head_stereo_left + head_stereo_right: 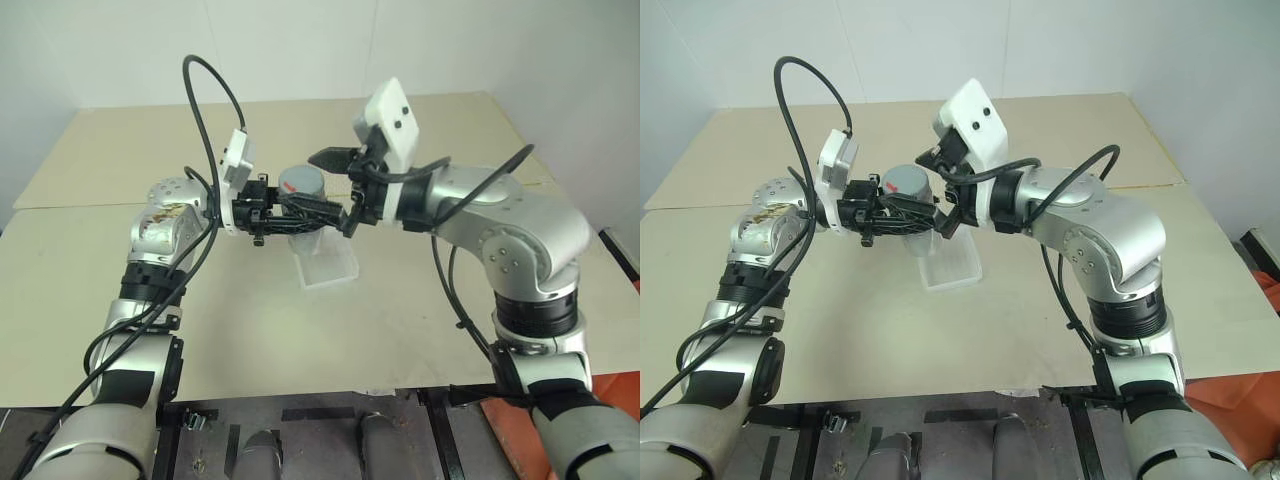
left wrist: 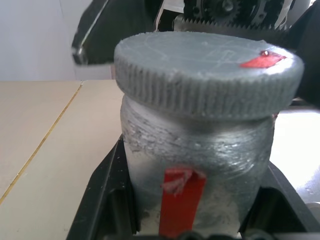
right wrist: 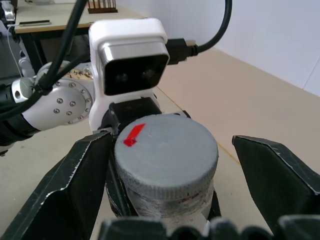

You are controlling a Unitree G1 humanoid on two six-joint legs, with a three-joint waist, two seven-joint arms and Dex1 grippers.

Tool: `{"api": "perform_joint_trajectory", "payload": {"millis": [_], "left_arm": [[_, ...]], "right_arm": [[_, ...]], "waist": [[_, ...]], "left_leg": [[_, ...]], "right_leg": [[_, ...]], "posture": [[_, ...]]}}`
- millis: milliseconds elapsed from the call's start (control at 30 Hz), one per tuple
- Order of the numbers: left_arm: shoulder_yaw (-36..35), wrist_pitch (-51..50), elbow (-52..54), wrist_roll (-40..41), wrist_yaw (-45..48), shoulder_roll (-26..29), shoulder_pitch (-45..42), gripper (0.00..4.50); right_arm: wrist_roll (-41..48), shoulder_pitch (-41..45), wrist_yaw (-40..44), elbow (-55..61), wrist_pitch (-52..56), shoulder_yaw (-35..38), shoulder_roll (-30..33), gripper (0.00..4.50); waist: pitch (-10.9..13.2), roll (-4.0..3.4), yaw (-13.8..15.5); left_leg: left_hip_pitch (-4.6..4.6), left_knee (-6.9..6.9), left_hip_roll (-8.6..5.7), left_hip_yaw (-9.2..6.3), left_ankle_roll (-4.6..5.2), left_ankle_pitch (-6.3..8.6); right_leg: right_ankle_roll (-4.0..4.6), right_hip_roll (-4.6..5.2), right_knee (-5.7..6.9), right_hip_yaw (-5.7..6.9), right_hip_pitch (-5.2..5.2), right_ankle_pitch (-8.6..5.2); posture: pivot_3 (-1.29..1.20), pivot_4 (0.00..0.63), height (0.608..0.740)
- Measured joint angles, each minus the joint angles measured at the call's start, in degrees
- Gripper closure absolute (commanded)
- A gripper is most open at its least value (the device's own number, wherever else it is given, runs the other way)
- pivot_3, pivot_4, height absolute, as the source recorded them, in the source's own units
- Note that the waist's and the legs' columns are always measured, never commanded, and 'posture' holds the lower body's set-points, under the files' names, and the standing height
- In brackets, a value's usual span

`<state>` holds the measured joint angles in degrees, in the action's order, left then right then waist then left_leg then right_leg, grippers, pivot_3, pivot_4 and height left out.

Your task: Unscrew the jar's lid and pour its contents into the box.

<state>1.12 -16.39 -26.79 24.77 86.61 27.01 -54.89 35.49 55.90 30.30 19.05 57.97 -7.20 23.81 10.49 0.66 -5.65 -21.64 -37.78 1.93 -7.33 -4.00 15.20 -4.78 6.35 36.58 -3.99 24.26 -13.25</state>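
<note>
My left gripper (image 1: 292, 216) is shut on the jar (image 2: 195, 150), holding it upright above the table. The jar has silvery sides with a red label strip. Its grey lid (image 1: 301, 182), marked with a small red patch, sits on top. My right gripper (image 3: 170, 167) is open, one black finger (image 3: 75, 185) close beside the lid (image 3: 165, 147) and the other standing off on the far side. The translucent white box (image 1: 325, 262) lies on the table just below and in front of the jar. The contents are hidden inside the jar.
The beige table (image 1: 420, 330) spreads wide around the box, with a seam line running across it. Its front edge (image 1: 330, 395) lies close to me. A red-orange object (image 1: 1240, 395) sits off the table's front right corner.
</note>
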Motion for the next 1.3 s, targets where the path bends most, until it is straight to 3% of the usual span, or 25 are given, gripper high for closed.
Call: {"api": "perform_joint_trajectory", "payload": {"millis": [100, 300, 600, 767, 1000, 1233, 1300], "left_arm": [[0.0, 0.0, 0.0, 0.0, 0.01, 0.01, 0.0, 2.57], [0.0, -0.02, 0.0, 0.0, -0.09, 0.07, 0.13, 2.57], [0.09, -0.1, 0.05, 0.0, 0.01, 0.16, 0.91, 2.57], [-0.01, -0.1, 0.05, -0.02, -0.9, 0.6, 1.01, 2.57], [-2.64, -0.14, 0.06, 0.07, -4.47, 3.87, 2.21, 2.57], [-4.69, -0.03, 2.84, -0.11, -11.09, 4.61, 5.78, 2.57], [-4.69, 0.36, 3.45, -0.47, -12.97, 4.39, 6.05, 2.57]], "right_arm": [[-0.44, 0.01, 0.0, -0.14, 0.0, -0.07, -0.26, 0.19], [-0.4, 0.04, 0.06, 0.02, 0.0, -0.07, -0.96, 1.75], [0.84, 2.44, -1.08, -0.44, 0.01, 4.14, -1.89, 1.75], [-0.49, 2.01, -1.31, -1.87, -0.3, 6.38, 1.35, 1.75], [-8.37, -13.16, -4.59, -3.1, -4.11, 8.67, 8.84, 1.75], [-14.36, -29.69, -6.43, -5.48, -7.35, 8.76, 10.29, 1.75], [-15.22, -31.76, -6.68, -6.66, -7.74, 8.34, 9.83, 1.04]], "waist": [[0.0, 0.0, 0.0], [0.0, 0.0, 0.01], [0.0, 0.0, 0.04], [0.0, 0.0, 0.05], [0.0, 0.0, 0.12], [0.0, 0.01, 0.13], [0.0, 0.01, 0.1]], "left_leg": [[0.0, 0.0, 0.0, -0.01, 0.0, 0.0], [0.0, 0.0, 0.0, -0.01, 0.0, 0.0], [0.0, 0.0, 0.0, -0.01, 0.0, 0.0], [0.0, 0.0, 0.0, 0.0, 0.0, 0.0], [-0.03, 0.01, -0.01, 0.02, 0.01, 0.01], [0.0, 0.0, -0.01, 0.04, 0.01, 0.01], [0.01, -0.01, -0.01, 0.04, 0.01, 0.01]], "right_leg": [[0.0, 0.0, 0.0, 0.0, 0.0, 0.0], [0.0, 0.0, 0.0, 0.0, 0.0, 0.0], [0.0, 0.0, 0.0, 0.0, 0.0, 0.0], [0.0, 0.0, 0.0, 0.0, -0.01, 0.0], [0.0, 0.01, -0.04, 0.0, -0.01, 0.0], [0.0, 0.01, -0.05, -0.02, -0.05, 0.0], [0.0, 0.01, -0.02, -0.02, -0.04, 0.0]], "posture": [[0.0, 0.15, 0.74], [0.0, 0.15, 0.74], [0.0, 0.15, 0.74], [0.0, 0.15, 0.74], [0.0, 0.15, 0.74], [0.0, 0.15, 0.74], [0.0, 0.15, 0.74]]}}
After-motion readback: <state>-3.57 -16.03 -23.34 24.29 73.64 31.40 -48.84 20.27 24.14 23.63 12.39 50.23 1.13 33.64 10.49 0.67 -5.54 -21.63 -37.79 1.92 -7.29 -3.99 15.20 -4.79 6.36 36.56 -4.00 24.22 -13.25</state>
